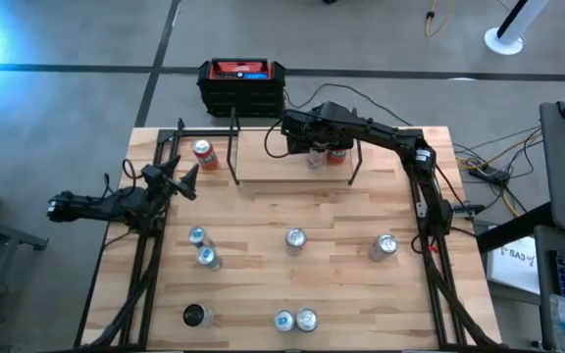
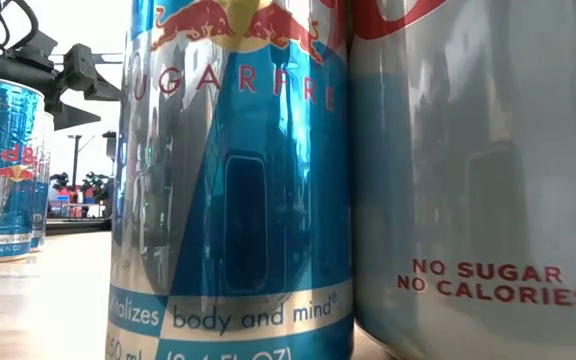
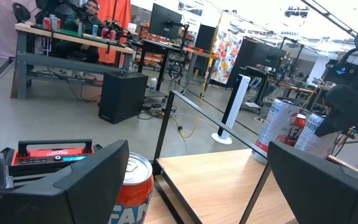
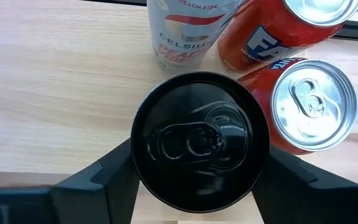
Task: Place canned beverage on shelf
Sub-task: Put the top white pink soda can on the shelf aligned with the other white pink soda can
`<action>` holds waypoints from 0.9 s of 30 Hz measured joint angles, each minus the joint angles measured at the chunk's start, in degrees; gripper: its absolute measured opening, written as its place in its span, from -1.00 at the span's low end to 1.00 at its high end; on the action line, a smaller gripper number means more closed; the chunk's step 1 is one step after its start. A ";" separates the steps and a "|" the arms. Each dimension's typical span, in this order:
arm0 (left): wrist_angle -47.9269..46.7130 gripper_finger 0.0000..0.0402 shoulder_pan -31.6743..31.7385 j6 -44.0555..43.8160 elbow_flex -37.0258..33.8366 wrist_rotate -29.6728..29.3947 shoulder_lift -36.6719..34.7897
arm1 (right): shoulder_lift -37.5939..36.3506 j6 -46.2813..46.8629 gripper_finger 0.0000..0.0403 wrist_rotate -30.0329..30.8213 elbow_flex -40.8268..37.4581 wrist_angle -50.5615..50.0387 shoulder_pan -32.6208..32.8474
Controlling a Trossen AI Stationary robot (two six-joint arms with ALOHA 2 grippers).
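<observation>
The shelf (image 1: 263, 181) stands at the table's far side, a light wood board with thin black posts. My right gripper (image 1: 314, 147) reaches down over it, shut on a black-topped can (image 4: 201, 140). Beside that can stand a white Celsius can (image 4: 185, 31) and two orange cans (image 4: 309, 106). Another orange can (image 1: 202, 152) stands on the table just left of the shelf. My left gripper (image 1: 179, 181) waits open and level at the table's left, pointing at that can (image 3: 132, 186). My right gripper pinches the black-topped can between its two fingers (image 4: 107, 171), on opposite sides of the can's wall (image 4: 143, 163) below the rim. The fingers come steeply from above. The can is upright; its own top hides whether its base rests on the board.
Several loose cans stand on the table's near half (image 1: 294, 238), some close to the near edge (image 1: 306, 319), two right in front of the low camera (image 2: 233, 180). A black box with a red top (image 1: 241, 83) sits beyond the far edge.
</observation>
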 joint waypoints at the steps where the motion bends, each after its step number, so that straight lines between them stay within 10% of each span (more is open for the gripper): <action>1: 0.00 0.84 0.01 0.01 0.00 0.00 -0.01 | 0.00 -0.02 0.16 0.17 0.00 0.07 -0.05; 27: 0.02 0.84 -0.01 0.00 0.00 0.00 0.01 | 0.00 -0.30 0.23 1.70 -0.07 1.69 -2.32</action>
